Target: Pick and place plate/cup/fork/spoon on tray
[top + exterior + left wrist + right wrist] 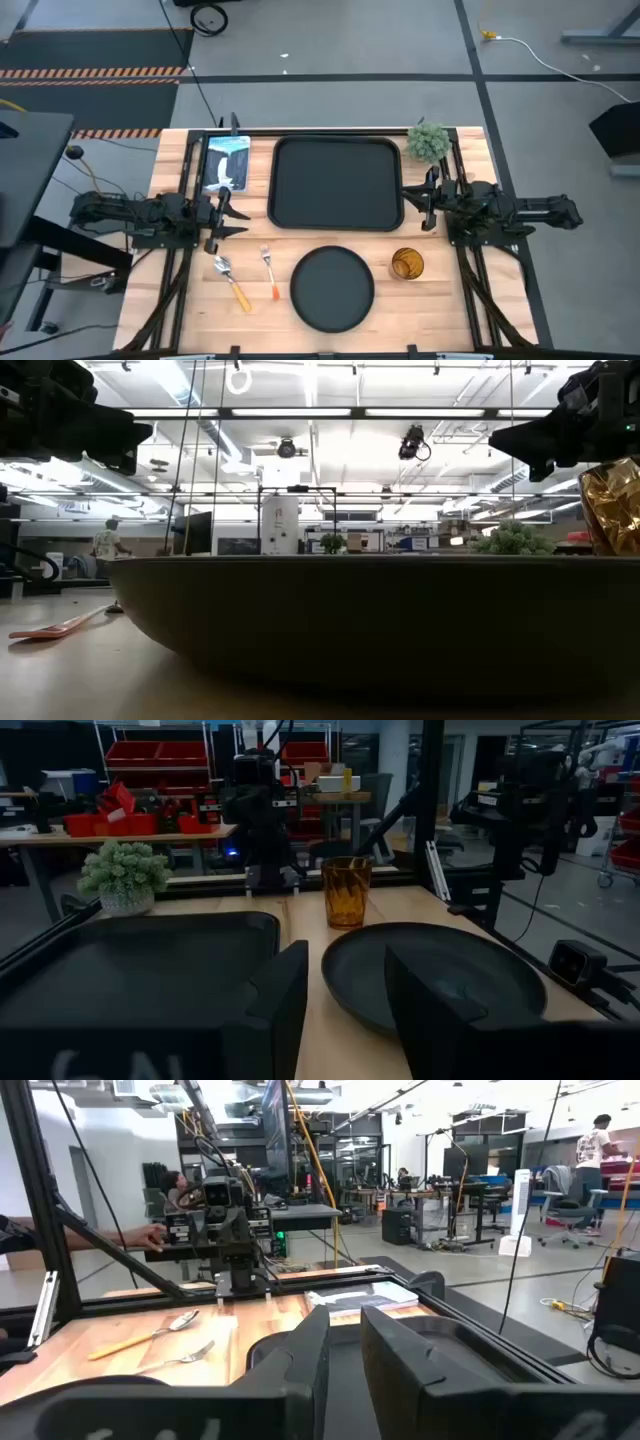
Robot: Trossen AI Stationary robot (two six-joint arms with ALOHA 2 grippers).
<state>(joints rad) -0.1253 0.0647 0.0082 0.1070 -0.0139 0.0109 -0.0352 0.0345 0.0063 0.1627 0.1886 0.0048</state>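
The black rectangular tray point(335, 183) lies at the table's middle, toward the far edge. The round black plate point(332, 288) lies flat near the front edge and also shows in the left wrist view point(430, 975). The amber cup point(407, 264) stands upright to the plate's right. The fork point(270, 272) and the spoon point(232, 282) lie flat to the plate's left. My left gripper point(228, 215) hovers open and empty left of the tray. My right gripper point(427, 202) hovers open and empty at the tray's right edge.
A small green plant point(428, 142) stands at the tray's far right corner. A blue and white packet point(226, 163) lies left of the tray at the far side. Bare wood shows between the tray and the plate. A person point(598, 1140) stands far off in the room.
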